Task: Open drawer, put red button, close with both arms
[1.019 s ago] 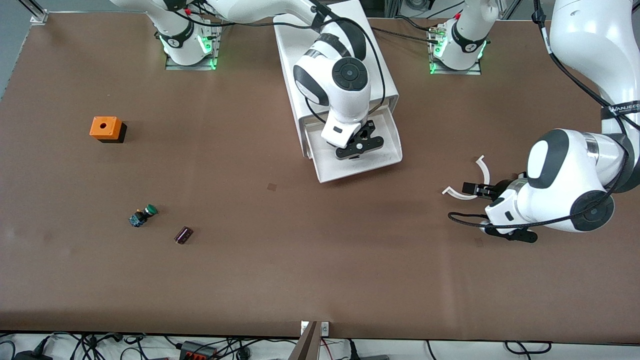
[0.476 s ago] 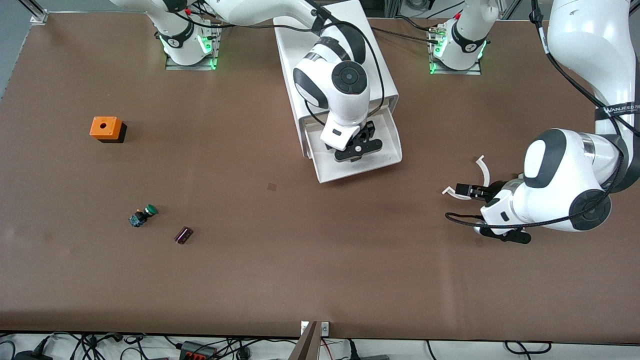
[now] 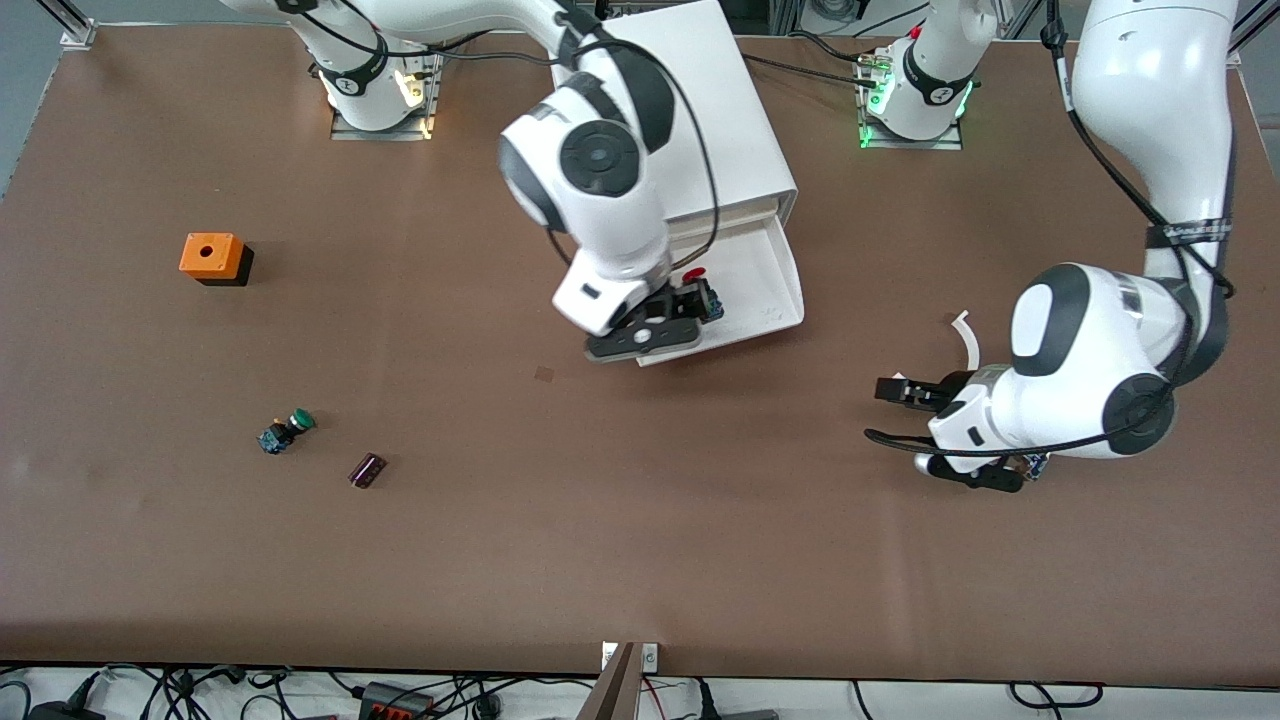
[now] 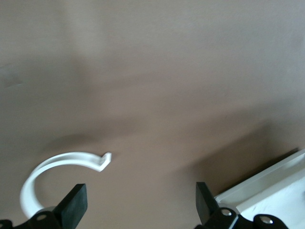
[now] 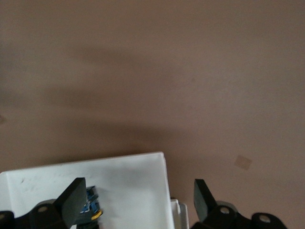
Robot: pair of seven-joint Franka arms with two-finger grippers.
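The drawer (image 3: 745, 290) stands pulled out of the white cabinet (image 3: 690, 120) toward the front camera, its tray open to the top. The red button (image 3: 695, 276) lies inside the drawer, near the middle of the tray; its blue base is visible in the right wrist view (image 5: 91, 206).

The right tool (image 3: 650, 335) hovers over the drawer's front rim with its fingers (image 5: 74, 198) spread and nothing between them. In my judgement the button has been released into the tray and the tool stands open because its load is delivered.

The left tool (image 3: 893, 390) is well above the surface (image 3: 640, 520), well apart from the drawer toward the left arm's end, fingers (image 4: 74, 205) spread and empty. A white curved plastic piece (image 4: 62, 167) lies on the surface below it. The drawer's corner shows at the edge of the left wrist view, which suggests this arm is oriented toward the drawer to assist the closing push.

Remaining step, as judged: closing the drawer with both arms.

A green-capped button (image 3: 285, 430), an orange box (image 3: 212, 257) and a small dark object (image 3: 367, 469) lie well apart from the cabinet, toward the right arm's end.
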